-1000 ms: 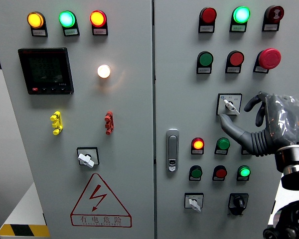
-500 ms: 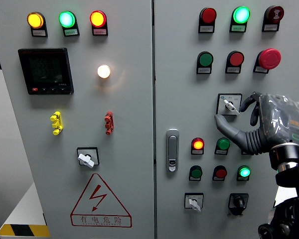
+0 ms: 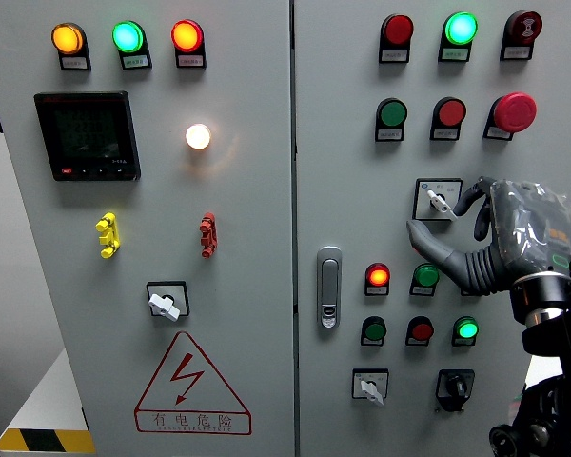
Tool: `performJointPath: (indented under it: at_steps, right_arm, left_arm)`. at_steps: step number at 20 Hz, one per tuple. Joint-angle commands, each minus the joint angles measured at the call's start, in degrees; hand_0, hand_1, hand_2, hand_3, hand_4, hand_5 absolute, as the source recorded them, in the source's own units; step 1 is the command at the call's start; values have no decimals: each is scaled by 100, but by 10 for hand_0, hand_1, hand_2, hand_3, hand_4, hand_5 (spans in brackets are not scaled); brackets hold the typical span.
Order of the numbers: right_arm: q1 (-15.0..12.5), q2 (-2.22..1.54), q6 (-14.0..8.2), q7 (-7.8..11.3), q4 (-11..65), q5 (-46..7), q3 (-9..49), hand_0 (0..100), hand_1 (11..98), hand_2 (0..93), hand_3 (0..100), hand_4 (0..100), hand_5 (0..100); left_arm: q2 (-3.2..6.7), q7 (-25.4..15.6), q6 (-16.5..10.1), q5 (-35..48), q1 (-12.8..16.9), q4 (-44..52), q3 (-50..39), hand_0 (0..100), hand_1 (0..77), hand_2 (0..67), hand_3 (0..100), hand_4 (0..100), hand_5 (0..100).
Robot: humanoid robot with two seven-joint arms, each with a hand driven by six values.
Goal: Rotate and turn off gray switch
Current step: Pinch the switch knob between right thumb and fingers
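right hand (image 3: 476,238) at the gray switch (image 3: 438,201), fingers spread around it, thumb below, no grip; lever tilted.

Grey cabinet doors (image 3: 238,286) fill view. White wall (image 3: 5,314) at left; yellow-black hazard stripe (image 3: 43,440) low left corner.
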Motion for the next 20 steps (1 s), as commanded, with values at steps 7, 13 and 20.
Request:
performJointPath:
  at_steps: [7,13,20]
  right_arm:
    - [54,0,0,-8,-74,0,-35,0,354,609,887,1000,972]
    - [63,0,0,-52,-91,0,-44,0,347,612,889,1000,972]
    - [116,0,0,-61,-135,-9,-88,28,322,614,891,1000,977]
  left_arm:
    - [-1,0,0,3,0,0,0,0,0,132,183,95,118]
    - [-1,0,0,2,0,0,0,0,0,132,183,95,118]
    - [7,0,0,-6,0,0,0,0,0,132,183,95,118]
